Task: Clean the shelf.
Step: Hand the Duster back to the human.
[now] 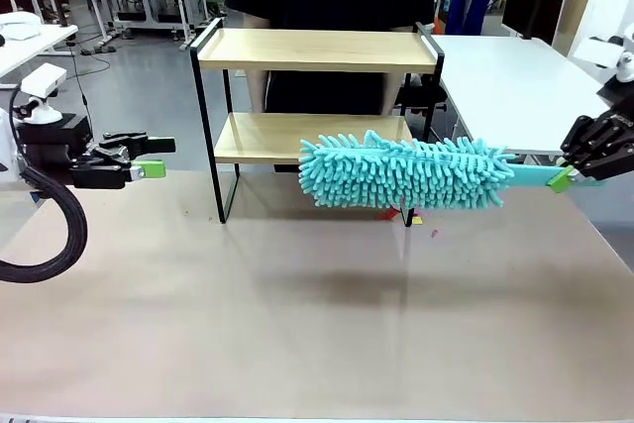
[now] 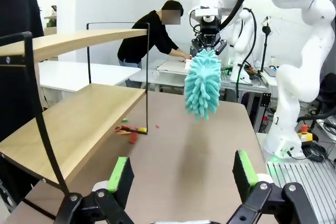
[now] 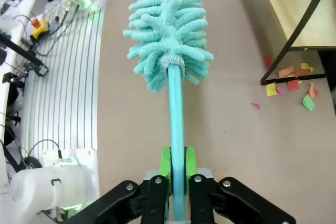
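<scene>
A: Shelf (image 1: 317, 52) status?
B: Standing at the table's far edge; both boards look bare, paper scraps (image 3: 291, 80) lie by its leg.
A: Tools?
B: Right tool (image 1: 567, 179) clamps the teal duster (image 1: 406, 173) beside the lower board; left tool (image 1: 149, 158) gapes, empty, left of it.

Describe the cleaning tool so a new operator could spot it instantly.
Start at the shelf, the two-board wooden rack in a black frame at the table's far side. Just in front of its lower board, a duster hangs level above the table, its handle clamped in the right hand. It is the only fluffy turquoise thing there.
</scene>
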`<state>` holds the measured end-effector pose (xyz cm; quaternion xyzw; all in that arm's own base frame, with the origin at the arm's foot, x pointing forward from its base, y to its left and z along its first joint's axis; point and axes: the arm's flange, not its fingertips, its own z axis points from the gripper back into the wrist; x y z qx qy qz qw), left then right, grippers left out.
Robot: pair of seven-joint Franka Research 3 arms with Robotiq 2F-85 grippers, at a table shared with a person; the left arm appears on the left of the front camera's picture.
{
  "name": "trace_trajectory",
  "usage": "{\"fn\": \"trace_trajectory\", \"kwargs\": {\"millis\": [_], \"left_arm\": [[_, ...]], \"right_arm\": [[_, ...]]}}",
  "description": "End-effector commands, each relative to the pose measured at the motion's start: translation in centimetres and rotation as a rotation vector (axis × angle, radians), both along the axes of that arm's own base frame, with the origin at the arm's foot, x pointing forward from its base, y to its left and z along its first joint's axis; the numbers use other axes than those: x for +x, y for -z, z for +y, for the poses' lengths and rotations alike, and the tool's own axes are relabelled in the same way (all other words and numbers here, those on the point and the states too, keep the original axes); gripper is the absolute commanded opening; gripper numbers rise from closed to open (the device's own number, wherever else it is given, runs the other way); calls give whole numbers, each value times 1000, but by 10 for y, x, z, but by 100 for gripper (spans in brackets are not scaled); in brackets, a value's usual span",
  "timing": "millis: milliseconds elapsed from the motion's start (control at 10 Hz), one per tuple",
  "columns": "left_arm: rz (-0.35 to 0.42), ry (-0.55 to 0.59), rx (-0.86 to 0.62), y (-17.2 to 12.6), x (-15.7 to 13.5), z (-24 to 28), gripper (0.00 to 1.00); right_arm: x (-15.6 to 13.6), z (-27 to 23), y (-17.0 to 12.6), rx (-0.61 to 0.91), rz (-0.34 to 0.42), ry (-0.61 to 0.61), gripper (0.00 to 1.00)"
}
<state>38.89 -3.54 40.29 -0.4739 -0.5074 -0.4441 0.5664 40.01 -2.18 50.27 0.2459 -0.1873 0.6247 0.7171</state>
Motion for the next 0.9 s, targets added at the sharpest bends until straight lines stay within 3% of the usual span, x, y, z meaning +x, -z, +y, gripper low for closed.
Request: {"fn": "trace_trajectory", "kwargs": {"millis": [0, 100, 600, 800], "left_arm": [[28, -4, -13, 1, 2, -13, 100], [0, 0, 0, 0, 0, 0, 100], [7, -3, -3, 1, 1, -2, 100], [-43, 31, -55, 12, 9, -41, 100]], "right_arm": [[3, -3, -8, 20, -43, -39, 13], [0, 0, 0, 0, 0, 0, 13], [0, 0, 0, 0, 0, 0, 13], [0, 0, 0, 0, 0, 0, 13]]}}
